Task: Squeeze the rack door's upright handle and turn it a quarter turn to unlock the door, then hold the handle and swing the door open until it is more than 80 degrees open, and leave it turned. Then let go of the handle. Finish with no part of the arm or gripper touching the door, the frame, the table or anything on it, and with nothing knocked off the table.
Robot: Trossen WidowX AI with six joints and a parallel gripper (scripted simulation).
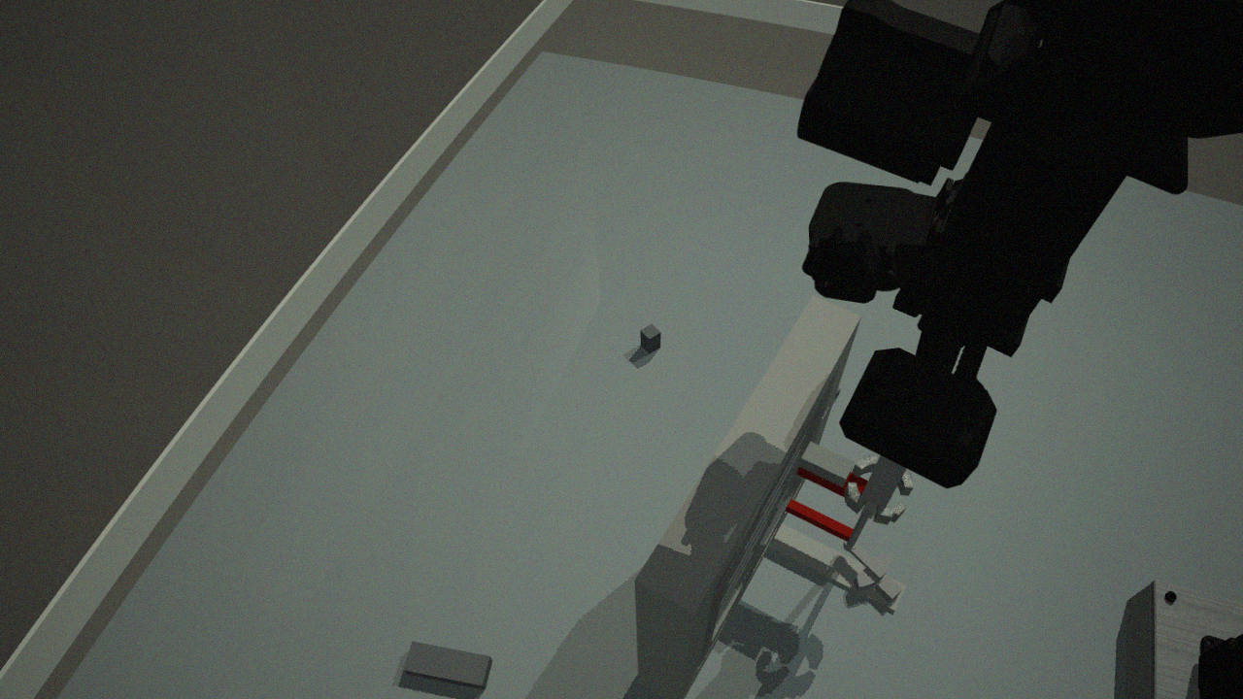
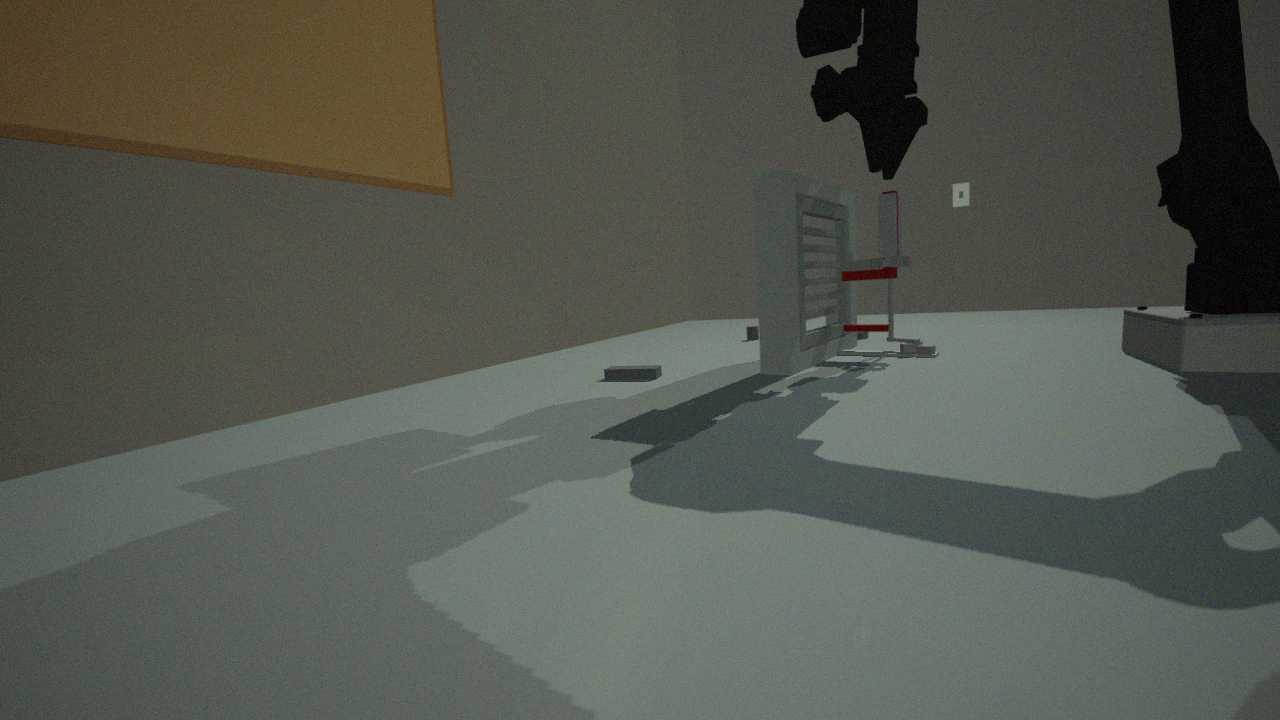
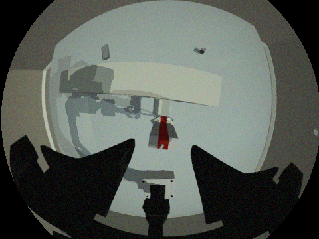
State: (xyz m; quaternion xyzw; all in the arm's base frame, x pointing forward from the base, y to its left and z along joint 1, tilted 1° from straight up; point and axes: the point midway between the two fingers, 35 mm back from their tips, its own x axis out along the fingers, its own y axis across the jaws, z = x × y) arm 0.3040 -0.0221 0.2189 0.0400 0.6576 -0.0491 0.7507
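The rack's pale frame (image 1: 790,365) (image 2: 775,268) (image 3: 166,79) stands upright. Its slatted door (image 2: 819,268) looks closed, flush in the frame. The upright handle (image 1: 885,482) (image 2: 887,223) (image 3: 163,134) is a grey bar with a red edge. It stands out in front of the door, above red and pale arms; a finger hides its top in the top view. My gripper (image 1: 890,343) (image 2: 886,177) (image 3: 163,146) is open and empty. It points down, with its tips a little above the handle's top. In the wrist view the handle shows between the spread fingers.
A small dark cube (image 1: 651,338) (image 2: 751,333) (image 3: 203,50) and a flat grey block (image 1: 447,665) (image 2: 632,373) (image 3: 105,52) lie behind the frame. The arm's base plate (image 2: 1154,340) (image 3: 169,188) is on the handle's side. Low pale linkage parts (image 2: 917,349) lie near the handle's foot.
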